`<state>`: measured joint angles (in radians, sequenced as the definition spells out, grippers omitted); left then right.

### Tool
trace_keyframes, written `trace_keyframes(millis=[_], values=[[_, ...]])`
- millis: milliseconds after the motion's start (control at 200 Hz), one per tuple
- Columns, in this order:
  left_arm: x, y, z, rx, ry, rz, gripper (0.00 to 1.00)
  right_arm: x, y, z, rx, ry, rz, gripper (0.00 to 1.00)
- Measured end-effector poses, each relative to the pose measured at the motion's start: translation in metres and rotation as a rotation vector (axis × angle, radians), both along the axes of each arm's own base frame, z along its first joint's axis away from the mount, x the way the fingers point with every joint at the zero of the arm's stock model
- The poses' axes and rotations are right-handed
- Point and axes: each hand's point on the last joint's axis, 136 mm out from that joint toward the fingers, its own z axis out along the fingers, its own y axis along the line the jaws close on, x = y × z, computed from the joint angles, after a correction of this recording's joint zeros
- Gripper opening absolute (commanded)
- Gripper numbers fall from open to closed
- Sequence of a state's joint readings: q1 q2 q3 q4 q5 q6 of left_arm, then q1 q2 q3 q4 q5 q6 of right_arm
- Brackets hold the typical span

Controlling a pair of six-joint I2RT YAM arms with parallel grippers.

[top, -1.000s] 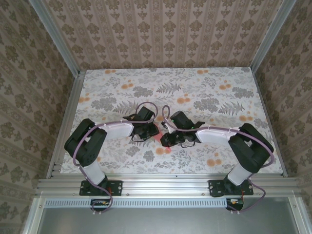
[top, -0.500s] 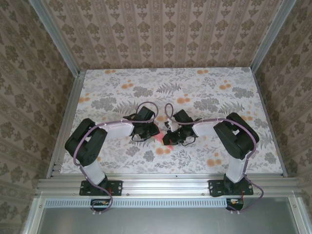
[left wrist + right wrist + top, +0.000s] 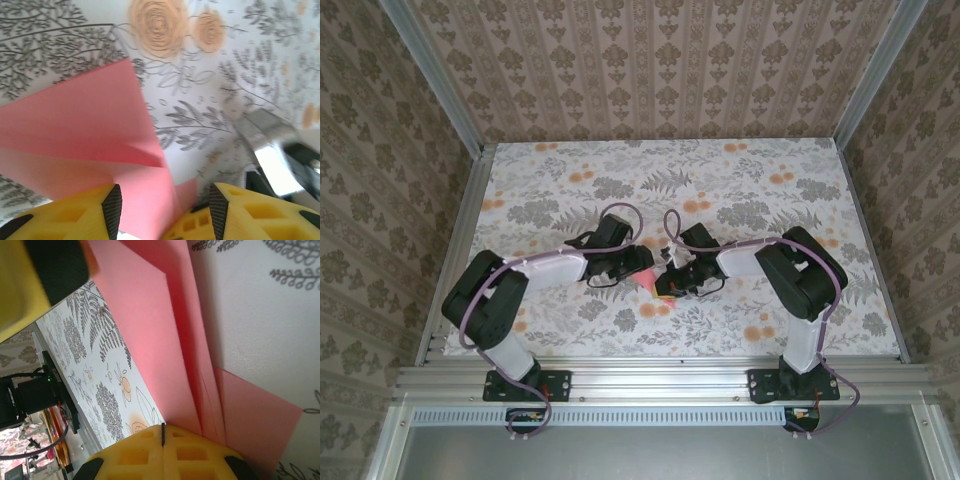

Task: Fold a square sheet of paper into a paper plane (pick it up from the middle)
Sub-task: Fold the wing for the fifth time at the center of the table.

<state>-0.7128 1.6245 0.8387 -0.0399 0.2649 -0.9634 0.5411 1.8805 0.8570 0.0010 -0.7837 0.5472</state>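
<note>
The left gripper (image 3: 165, 207) stands open, the square sheet of paper (image 3: 85, 120) running between its pads. The right gripper (image 3: 162, 434) is closed at the folded layers (pinching or merely pressing, I cannot tell). The sheet lies partly folded, mid-table (image 3: 740, 190). It looks light, limp and easily creased, so it is best taken near a fold.

From above, my left gripper (image 3: 635, 264) and right gripper (image 3: 667, 278) cover most of the paper (image 3: 647, 280); the pink sliver showing is too small to read its folds. At my left wrist the paper runs off the left edge and under my left fingers (image 3: 75, 215), and a grey shape (image 3: 270, 150) at right is blurred. At my right wrist the paper leaves the top edge and slips behind my closed right fingers (image 3: 200, 455), perhaps pinched. A yellow finger (image 3: 30, 285) at top left is smeared.
</note>
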Motion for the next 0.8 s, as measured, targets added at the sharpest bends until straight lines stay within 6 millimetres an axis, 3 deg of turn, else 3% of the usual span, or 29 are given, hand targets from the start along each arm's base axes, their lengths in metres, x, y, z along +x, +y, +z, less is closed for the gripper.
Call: trace_keyframes(millis=[150,325,650,800], values=[[-0.007,-0.006,0.003,-0.051,-0.036,-0.020,0.37,0.000,0.000,0.000,-0.001,0.014,-0.013,0.01],[-0.014,-0.013,-0.006,-0.078,-0.056,-0.045,0.36,0.001,0.000,0.000,0.001,0.032,-0.024,0.01],[-0.002,-0.021,-0.025,-0.107,-0.101,-0.047,0.36,0.001,0.000,0.000,0.003,0.043,-0.029,0.00],[0.006,-0.022,-0.023,-0.144,-0.143,-0.052,0.36,0.004,-0.002,0.000,0.001,0.040,-0.036,0.00]])
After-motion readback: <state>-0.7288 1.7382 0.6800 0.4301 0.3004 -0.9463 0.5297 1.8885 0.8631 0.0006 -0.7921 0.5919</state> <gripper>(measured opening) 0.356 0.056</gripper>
